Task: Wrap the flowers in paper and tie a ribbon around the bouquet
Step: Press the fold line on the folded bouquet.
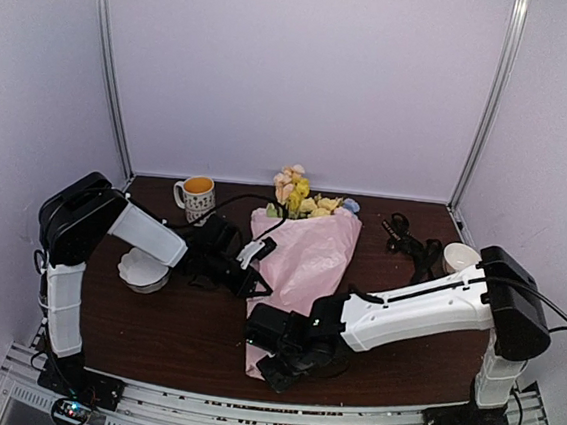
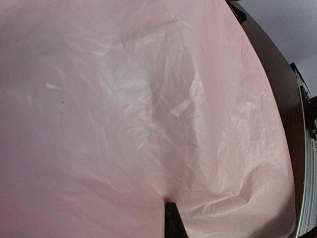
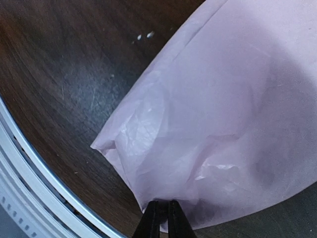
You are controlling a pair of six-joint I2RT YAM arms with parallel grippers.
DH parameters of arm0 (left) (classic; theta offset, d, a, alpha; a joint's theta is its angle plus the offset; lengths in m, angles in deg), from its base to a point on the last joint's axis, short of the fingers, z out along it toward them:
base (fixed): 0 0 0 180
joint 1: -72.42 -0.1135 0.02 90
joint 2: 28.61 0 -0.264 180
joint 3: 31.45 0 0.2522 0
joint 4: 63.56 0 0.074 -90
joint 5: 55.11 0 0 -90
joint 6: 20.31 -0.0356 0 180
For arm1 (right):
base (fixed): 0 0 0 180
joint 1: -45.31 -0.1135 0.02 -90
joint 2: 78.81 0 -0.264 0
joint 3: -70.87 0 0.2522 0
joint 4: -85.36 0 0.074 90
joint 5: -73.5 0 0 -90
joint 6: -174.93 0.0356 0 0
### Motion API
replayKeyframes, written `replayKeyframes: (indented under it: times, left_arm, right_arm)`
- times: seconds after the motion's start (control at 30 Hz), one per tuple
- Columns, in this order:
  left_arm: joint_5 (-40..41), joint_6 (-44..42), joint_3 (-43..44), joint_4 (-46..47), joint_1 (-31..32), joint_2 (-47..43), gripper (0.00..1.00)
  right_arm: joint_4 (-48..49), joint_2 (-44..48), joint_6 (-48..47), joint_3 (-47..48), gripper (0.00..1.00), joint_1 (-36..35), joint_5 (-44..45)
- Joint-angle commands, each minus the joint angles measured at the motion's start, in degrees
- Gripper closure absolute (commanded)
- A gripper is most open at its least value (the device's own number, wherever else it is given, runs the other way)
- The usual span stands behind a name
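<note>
The pink paper (image 1: 304,260) lies as a long cone around the flowers (image 1: 300,196), whose yellow and peach blooms stick out at its far end. My left gripper (image 1: 255,278) sits at the cone's left edge. In its wrist view the paper (image 2: 148,109) fills the frame and puckers at the dark fingertip (image 2: 171,218), so it is shut on the paper. My right gripper (image 1: 274,367) is at the cone's narrow near end. Its two fingers (image 3: 161,213) stand almost together, pinching the paper's edge (image 3: 208,124). A black looping strip, seemingly the ribbon (image 1: 407,236), lies at the back right.
A patterned mug (image 1: 197,197) stands at the back left, with a white round object (image 1: 143,271) under the left arm. A white cup (image 1: 458,257) is by the right arm. The table's near edge and metal rail (image 3: 29,168) run close to the right gripper.
</note>
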Motion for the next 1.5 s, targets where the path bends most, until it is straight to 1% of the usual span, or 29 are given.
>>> replayKeyframes:
  times: [0.0,0.1,0.27,0.4,0.53,0.6,0.67,0.77,0.83,0.97,1.07,1.17,1.27,1.37,1.47]
  left_arm:
    - [2.6,-0.1,-1.7,-2.0,-1.1,2.8,1.0]
    - [2.6,-0.1,-1.6,-1.9,-1.1,3.0,1.0]
    - [2.5,-0.2,-1.7,-1.7,-1.1,3.3,1.0]
    - [2.4,-0.2,-1.7,-1.6,-1.1,3.4,1.0]
    - [2.3,0.1,-1.9,-1.2,-1.1,3.5,1.0]
    - [2.3,0.3,-1.8,-1.2,-1.1,3.5,1.0]
    - [2.3,0.4,-1.8,-1.1,-1.1,3.4,1.0]
    - [2.2,0.5,-2.0,-1.1,-1.0,3.4,1.0]
    - [2.0,0.5,-2.2,-1.0,-1.1,3.4,1.0]
    - [2.1,0.5,-2.3,-0.9,-1.1,3.5,1.0]
    - [2.2,0.5,-2.3,-0.8,-1.1,3.7,1.0]
    - [2.2,0.4,-2.5,-1.0,-1.1,3.8,1.0]
    - [2.2,0.3,-2.5,-1.0,-1.0,3.8,1.0]
    - [2.4,0.4,-2.7,-0.9,-1.0,3.7,1.0]
    - [2.3,0.5,-2.8,-0.6,-1.1,3.8,1.0]
  right_arm:
    - [-2.7,-2.9,-2.0,2.7,0.95,-2.5,-0.4]
    - [-2.2,-3.4,-3.9,3.0,1.0,-4.7,-2.7]
    - [-1.6,-1.5,-4.9,0.8,1.0,-6.6,-5.5]
    - [-0.6,3.0,-4.7,-1.1,1.0,-6.5,-4.6]
    - [0.9,5.0,-3.5,0.2,0.98,-3.8,-1.7]
    - [-0.8,3.6,-2.2,2.0,0.98,-1.6,1.4]
    - [-5.0,0.8,-1.5,5.0,0.98,0.6,4.2]
    - [-10.0,-3.6,-2.0,9.2,0.98,1.1,8.4]
    - [-11.6,-6.8,-3.1,10.8,0.98,0.5,7.4]
    - [-12.3,-11.6,-5.3,14.1,0.99,-3.3,3.5]
    - [-12.5,-13.2,-6.4,16.0,1.0,-5.3,-0.3]
    - [-11.0,-10.6,-6.6,14.8,1.0,-6.1,-2.2]
    - [-8.0,-4.5,-6.1,11.3,0.99,-5.3,-1.9]
    - [-4.8,2.1,-5.1,6.4,0.97,-1.4,-2.6]
    - [-0.6,6.9,-4.4,1.5,0.94,5.6,-6.6]
